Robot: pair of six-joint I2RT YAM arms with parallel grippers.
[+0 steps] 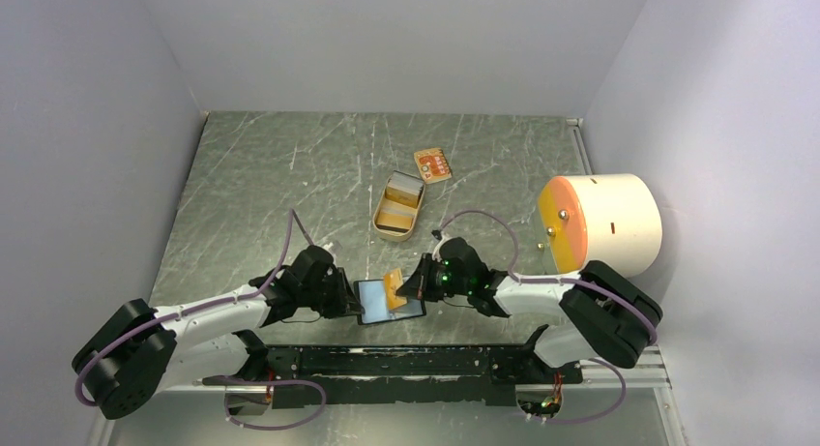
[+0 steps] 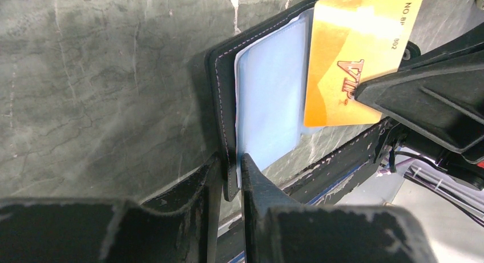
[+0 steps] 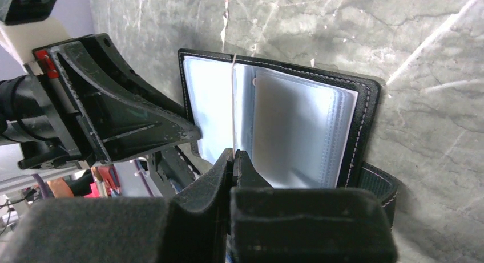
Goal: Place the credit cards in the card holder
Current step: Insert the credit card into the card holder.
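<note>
Grey marbled table (image 1: 290,175) fills our top view. At lower centre, the card holder (image 1: 372,303) lies open, blue lining up; we see the left gripper (image 1: 352,296) pinched narrowly on its black left edge. The right gripper (image 1: 408,288) is clamped on the orange credit card (image 1: 394,286), held tilted over the lining. Farther up lie a tan tin (image 1: 398,206) and a second orange card (image 1: 432,164).

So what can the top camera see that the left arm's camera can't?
Only the top view shows the tin and the big white drum. Only the left wrist view shows the VIP lettering on the orange card. Both show the open card holder, pinched by the left gripper, and the right gripper holding that card.
</note>
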